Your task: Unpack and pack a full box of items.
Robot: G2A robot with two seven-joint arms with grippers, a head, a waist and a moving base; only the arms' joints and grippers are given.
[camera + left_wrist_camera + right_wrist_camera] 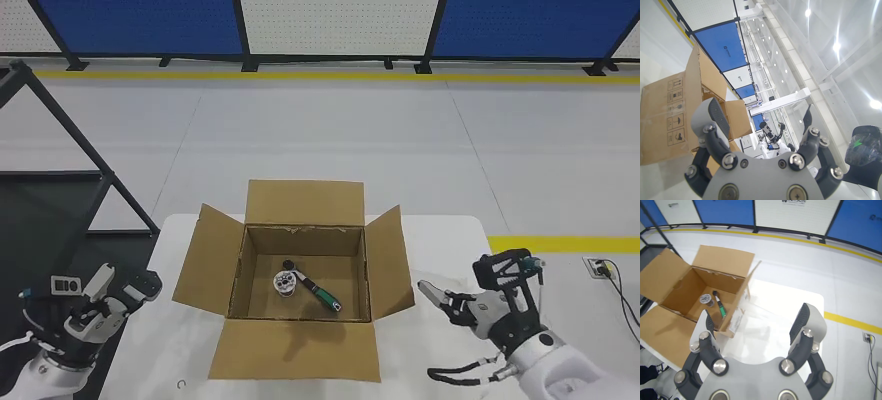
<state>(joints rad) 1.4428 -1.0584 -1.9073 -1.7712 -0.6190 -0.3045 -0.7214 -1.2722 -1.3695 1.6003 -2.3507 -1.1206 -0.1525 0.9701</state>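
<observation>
An open cardboard box (pixel 262 246) stands in the middle of the white table (pixel 440 235), all its flaps folded outward. On its floor lie a small round tin with a white patterned lid (pixel 287 282) and a ratchet wrench with a green and black handle (pixel 322 294). The right wrist view looks into the box (pixel 700 277) and shows the tin (pixel 706 299) and the ratchet wrench. My left gripper (pixel 128 283) is open with nothing in it, left of the box near the table's left edge. My right gripper (pixel 445 302) is open with nothing in it, right of the box. The left wrist view shows the box's outer side (pixel 668 117).
A black metal frame (pixel 60 130) stands off the table's left side. Blue and white partition panels (pixel 340 25) close off the floor behind. A yellow floor line (pixel 565 244) runs to the right, with a wall socket and cable (pixel 598 267) near it.
</observation>
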